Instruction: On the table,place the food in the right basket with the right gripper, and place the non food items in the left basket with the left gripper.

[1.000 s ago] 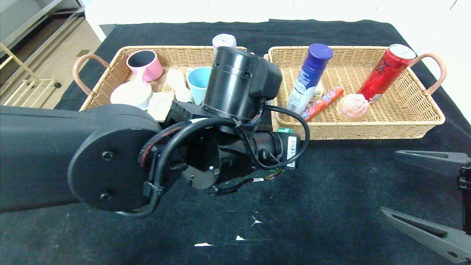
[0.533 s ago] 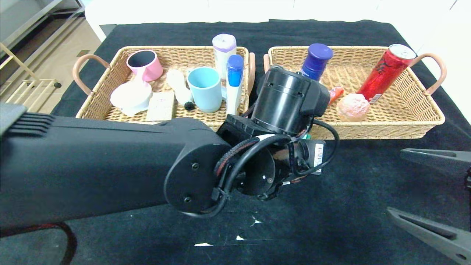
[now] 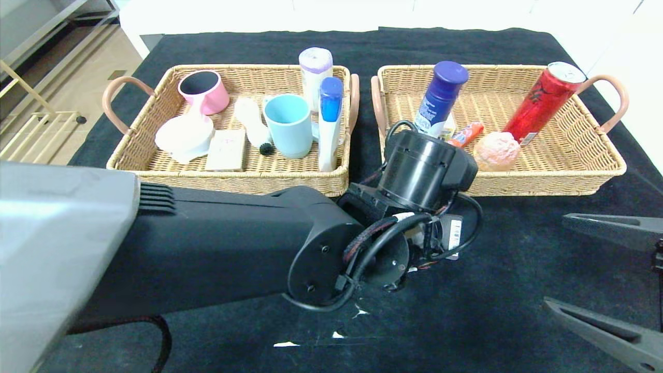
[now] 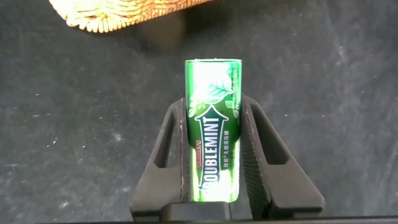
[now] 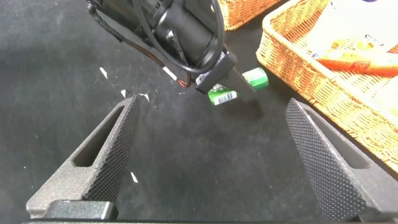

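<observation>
Left hand (image 4: 214,155) clamps the gum pack (image 4: 213,124) lengthwise along my fingers, beside right basket (image 3: 518,181); right hand (image 5: 224,155) wide.

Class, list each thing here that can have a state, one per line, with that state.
Left gripper: shut on the gum pack.
Gum pack: held, over the cloth, outside both baskets.
Right gripper: open, holding nothing.
Red can: leaning on the right basket's rim.
Blue cup: upright, in the left basket.
</observation>
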`<act>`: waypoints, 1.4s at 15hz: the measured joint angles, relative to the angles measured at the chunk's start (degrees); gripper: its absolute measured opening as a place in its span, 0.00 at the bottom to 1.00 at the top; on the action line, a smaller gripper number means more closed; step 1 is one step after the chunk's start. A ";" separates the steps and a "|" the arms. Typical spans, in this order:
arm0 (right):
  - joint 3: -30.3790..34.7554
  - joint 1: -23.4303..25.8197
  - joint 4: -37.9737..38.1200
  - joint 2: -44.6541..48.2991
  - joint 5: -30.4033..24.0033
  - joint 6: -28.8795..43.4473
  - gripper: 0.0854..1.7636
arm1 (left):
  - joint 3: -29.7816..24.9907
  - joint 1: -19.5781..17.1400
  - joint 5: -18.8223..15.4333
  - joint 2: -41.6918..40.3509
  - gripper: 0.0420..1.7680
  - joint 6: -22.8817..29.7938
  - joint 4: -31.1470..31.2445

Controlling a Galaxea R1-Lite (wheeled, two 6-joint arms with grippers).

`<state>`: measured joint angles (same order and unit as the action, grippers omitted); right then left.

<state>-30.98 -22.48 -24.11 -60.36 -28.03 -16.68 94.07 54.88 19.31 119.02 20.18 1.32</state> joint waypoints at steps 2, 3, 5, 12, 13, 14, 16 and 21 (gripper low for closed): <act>0.00 0.07 0.02 -0.20 0.06 0.00 0.97 | 0.38 -0.23 0.00 0.52 0.29 0.09 0.00; 0.00 0.10 0.02 -0.26 0.02 0.01 0.97 | 0.39 -0.23 0.00 0.66 0.29 0.09 0.00; 0.00 0.10 0.02 -0.33 0.00 0.00 0.97 | 0.39 -0.30 -0.07 0.78 0.29 0.09 0.00; 0.22 0.10 0.02 -0.39 -0.02 0.00 0.97 | -0.09 -0.23 0.04 1.21 0.32 0.00 -1.45; 0.24 0.10 0.02 -0.39 -0.02 0.01 0.97 | -0.09 -0.20 0.04 1.22 0.40 -0.06 -1.45; 0.27 0.10 0.02 -0.39 0.00 0.00 0.97 | -0.11 -0.12 0.01 1.22 0.47 -0.11 -1.43; 0.28 0.07 0.02 -0.39 0.00 0.00 0.97 | -0.28 -0.11 0.04 1.18 0.58 -0.17 -1.32; 0.30 0.00 0.02 -0.39 -0.02 0.01 0.97 | -1.19 0.13 0.28 0.30 0.76 -0.66 -0.46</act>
<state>-30.67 -22.48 -24.09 -60.75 -28.05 -16.66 92.88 55.02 19.59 119.32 19.52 0.85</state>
